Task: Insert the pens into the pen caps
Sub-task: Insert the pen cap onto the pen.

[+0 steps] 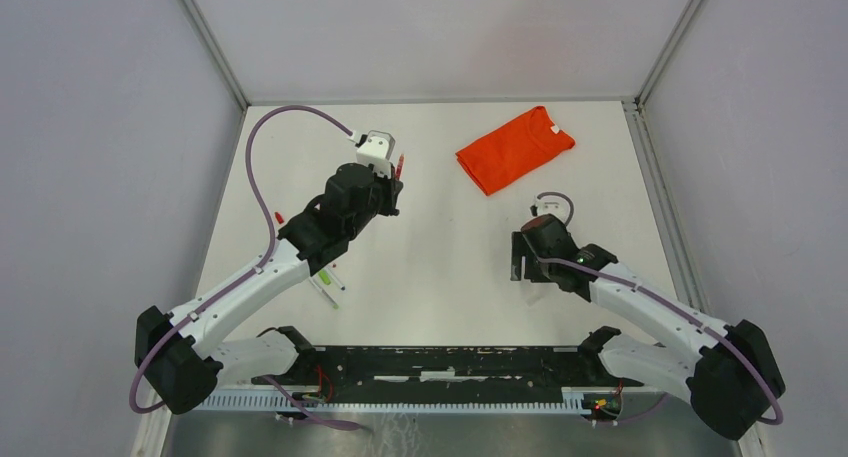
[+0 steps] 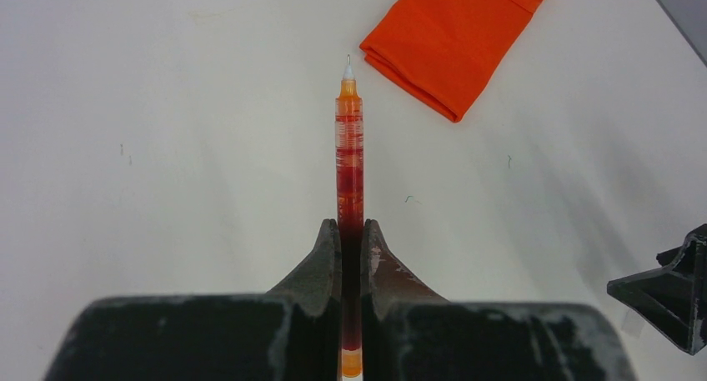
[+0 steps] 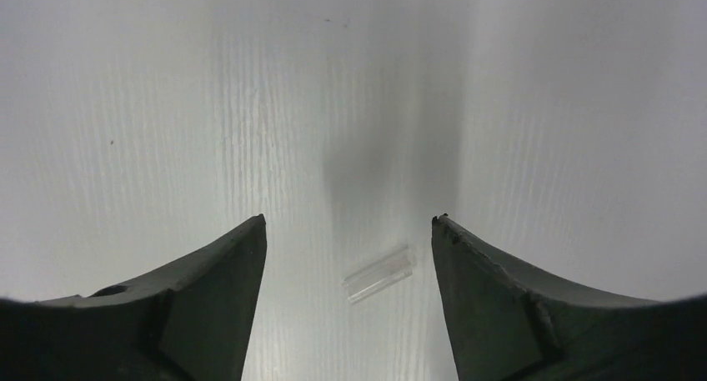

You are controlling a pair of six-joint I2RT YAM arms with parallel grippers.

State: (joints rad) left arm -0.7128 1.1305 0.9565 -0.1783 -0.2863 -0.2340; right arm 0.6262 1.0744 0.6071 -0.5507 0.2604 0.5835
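**A:** Left wrist camera first: what do we have?

**B:** We see the left gripper (image 2: pixel 351 235) clenched on a slim, clear plastic red-ink pen (image 2: pixel 349 147). Its orange-collared nib points away from us, toward the folded orange cloth shirt (image 2: pixel 454 39), above the white table (image 2: pixel 167 147).

**A:** And on the right?

**B:** Our right gripper (image 3: pixel 348 231) stands released, jaws wide. A short clear plastic tube cap (image 3: pixel 379 274) lies on the table between the fingers, touching neither.

**A:** From above?

**B:** We spot slim white pens with a green mark (image 1: pixel 328 282) lying on the table beside the left forearm, well apart from the shirt.
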